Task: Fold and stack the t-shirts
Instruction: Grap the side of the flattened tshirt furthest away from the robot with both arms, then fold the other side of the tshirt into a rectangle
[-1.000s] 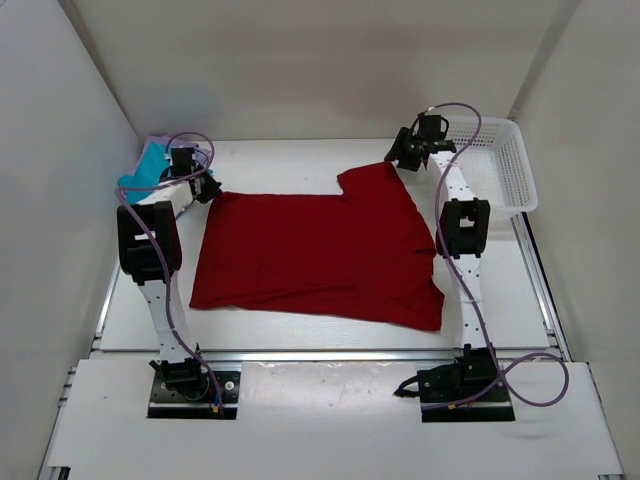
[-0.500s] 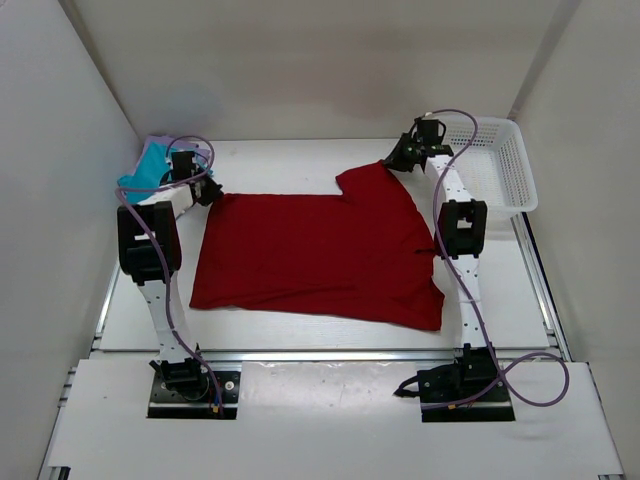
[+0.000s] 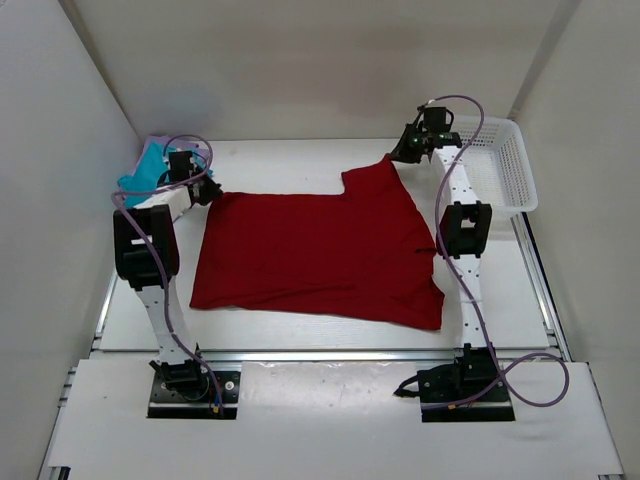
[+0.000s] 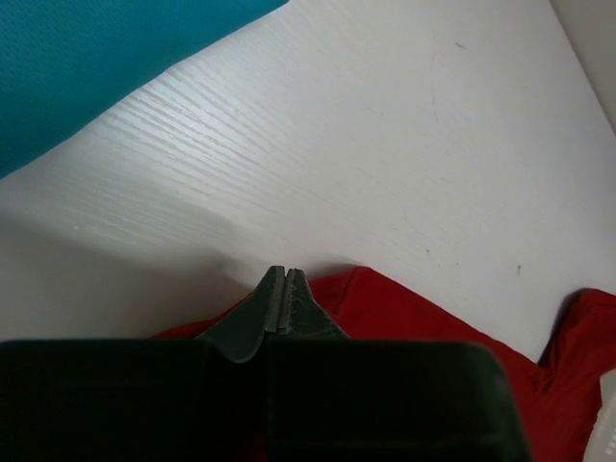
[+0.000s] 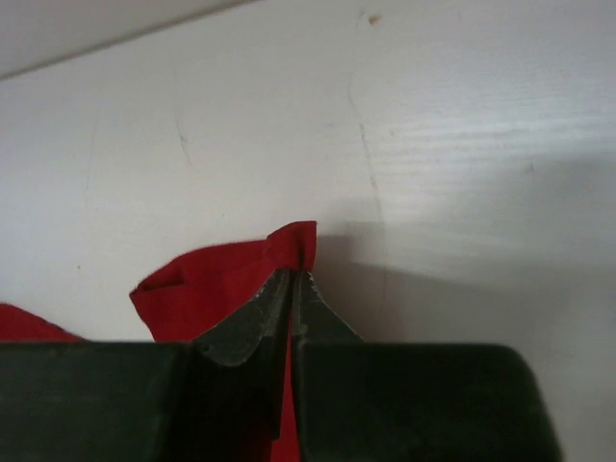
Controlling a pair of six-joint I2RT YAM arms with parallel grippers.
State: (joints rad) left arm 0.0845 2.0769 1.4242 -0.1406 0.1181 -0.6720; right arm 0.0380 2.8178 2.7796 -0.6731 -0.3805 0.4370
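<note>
Top external view: a dark red t-shirt (image 3: 315, 250) lies spread nearly flat in the middle of a white surface (image 3: 290, 155), between two robot arms. The left tool (image 3: 205, 190) sits low at the shirt's far left corner. The right tool (image 3: 400, 152) is at the far right corner, where a point of the red fabric is drawn up toward it. In the far left corner of the surface, behind the left arm, a teal blue t-shirt (image 3: 138, 180) lies bunched. A lavender purple t-shirt (image 3: 157, 143) shows just behind the teal one, touching it. A white mesh basket (image 3: 527, 190) stands at the far right, beside the right arm.

Left wrist view: the left tool (image 4: 281, 279) has its two dark fingers pressed tightly together with no gap. The dark red t-shirt (image 4: 414, 318) shows on both sides of the fingers, so the tool appears to be pinching the shirt's edge. Bare white surface (image 4: 385, 144) stretches beyond. The teal blue t-shirt (image 4: 87, 67) fills the upper left corner, well apart from the tool.

Right wrist view: the right tool (image 5: 294, 281) is closed narrowly on a small fold of the dark red t-shirt (image 5: 212, 279). A tip of the cloth stands up just past the fingertips. The white surface (image 5: 433, 144) lies behind it.
</note>
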